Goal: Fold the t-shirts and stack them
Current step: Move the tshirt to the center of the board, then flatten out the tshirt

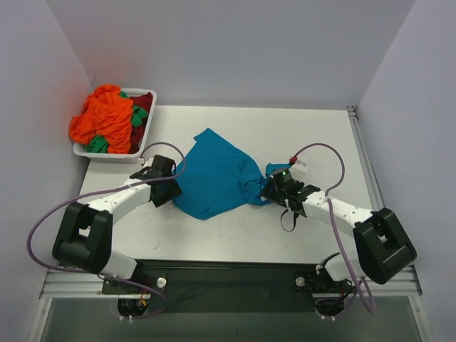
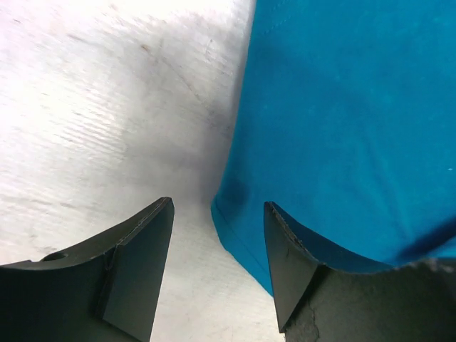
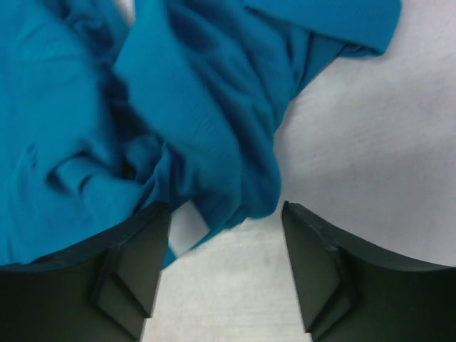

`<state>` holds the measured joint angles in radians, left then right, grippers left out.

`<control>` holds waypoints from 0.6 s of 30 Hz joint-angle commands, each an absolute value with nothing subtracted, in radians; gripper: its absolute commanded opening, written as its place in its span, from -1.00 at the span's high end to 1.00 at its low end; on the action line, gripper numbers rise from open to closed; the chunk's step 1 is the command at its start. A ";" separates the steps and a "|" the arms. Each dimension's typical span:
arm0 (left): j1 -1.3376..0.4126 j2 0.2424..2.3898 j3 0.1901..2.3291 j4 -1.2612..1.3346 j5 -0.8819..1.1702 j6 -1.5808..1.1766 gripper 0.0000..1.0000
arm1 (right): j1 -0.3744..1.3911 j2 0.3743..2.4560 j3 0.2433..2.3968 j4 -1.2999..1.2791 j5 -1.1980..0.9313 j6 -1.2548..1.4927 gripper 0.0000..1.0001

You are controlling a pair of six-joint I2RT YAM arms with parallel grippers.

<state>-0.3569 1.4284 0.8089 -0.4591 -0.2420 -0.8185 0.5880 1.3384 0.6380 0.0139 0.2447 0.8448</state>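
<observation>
A teal-blue t-shirt (image 1: 217, 178) lies crumpled in the middle of the table, bunched toward its right side. My left gripper (image 1: 173, 187) is open at the shirt's left edge; in the left wrist view the hem (image 2: 239, 228) lies between the jaws, the right finger (image 2: 285, 263) over the cloth. My right gripper (image 1: 274, 187) is open at the shirt's bunched right end; in the right wrist view the folds (image 3: 214, 149) hang just ahead of the jaws. Orange (image 1: 103, 117), green (image 1: 139, 114) and dark red (image 1: 144, 102) t-shirts are piled in the tray.
A white plastic tray (image 1: 117, 153) stands at the table's back left corner. White walls close in the table on three sides. Cables loop from both arms over the table.
</observation>
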 commanded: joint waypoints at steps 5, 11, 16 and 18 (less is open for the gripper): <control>-0.353 1.555 0.815 -0.333 -0.149 -0.868 0.17 | 0.471 1.520 0.728 0.094 0.196 0.839 0.40; -0.359 1.438 0.770 -0.359 -0.149 -0.836 1.00 | 0.286 1.488 0.773 0.020 0.157 0.755 0.88; -0.420 1.254 0.692 -0.403 -0.186 -0.831 1.00 | 0.112 1.508 0.891 -0.084 0.094 0.690 0.80; -0.480 1.177 0.646 -0.410 -0.207 -0.848 1.00 | 0.040 1.532 0.940 -0.100 0.069 0.677 0.54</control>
